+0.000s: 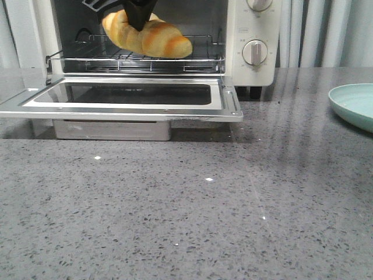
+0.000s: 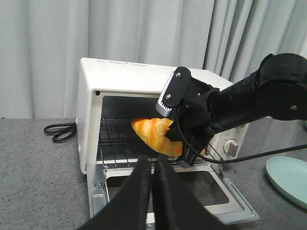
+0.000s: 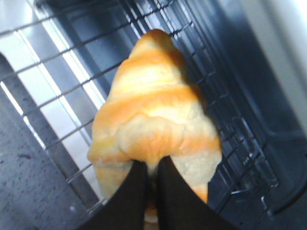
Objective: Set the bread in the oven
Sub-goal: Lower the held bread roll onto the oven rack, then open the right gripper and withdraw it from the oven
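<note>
No text, brand, number or sign can be read with certainty in any view.

Oven (image 1: 253, 41), control panel, front view: small printed markings ring the lower knob (image 1: 254, 52), and a small outlined label (image 1: 242, 29) sits just above that knob. All are too small and blurred to make out. The upper knob (image 1: 259, 3) is cut off by the frame edge; nothing legible around it.

Oven top (image 2: 120, 63), left wrist view: a faint line of marking runs near the front edge; illegible.

Right wrist view: no lettering seen.
</note>
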Motion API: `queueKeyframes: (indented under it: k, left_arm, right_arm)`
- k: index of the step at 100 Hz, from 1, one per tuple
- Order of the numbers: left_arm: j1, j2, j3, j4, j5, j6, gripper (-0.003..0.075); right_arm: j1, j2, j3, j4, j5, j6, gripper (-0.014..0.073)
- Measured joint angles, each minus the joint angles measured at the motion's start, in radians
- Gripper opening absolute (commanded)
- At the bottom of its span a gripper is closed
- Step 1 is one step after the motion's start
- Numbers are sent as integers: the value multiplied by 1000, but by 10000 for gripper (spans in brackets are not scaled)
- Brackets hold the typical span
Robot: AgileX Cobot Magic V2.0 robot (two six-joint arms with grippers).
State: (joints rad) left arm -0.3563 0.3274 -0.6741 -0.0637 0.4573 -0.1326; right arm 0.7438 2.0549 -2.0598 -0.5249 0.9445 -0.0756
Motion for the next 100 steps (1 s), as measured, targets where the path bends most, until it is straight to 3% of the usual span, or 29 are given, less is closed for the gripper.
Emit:
queueKeyframes:
  k: [16,35,42,100]
  left_arm:
    - [0,0,0,0,0,0,-22]
    - [0,0,0,0,0,0,-22]
    - [0,0,0,0,0,0,-22]
    - [0,-75,0,41,45,0,-22]
  right_arm:
    - [-4,0,0,-4,-13,0,-8]
    - [-4,0,0,-4,-22,0,316]
    - [-4,0,0,-4,-28,0,384]
    - [34,-5,0,-8,5,-2,381]
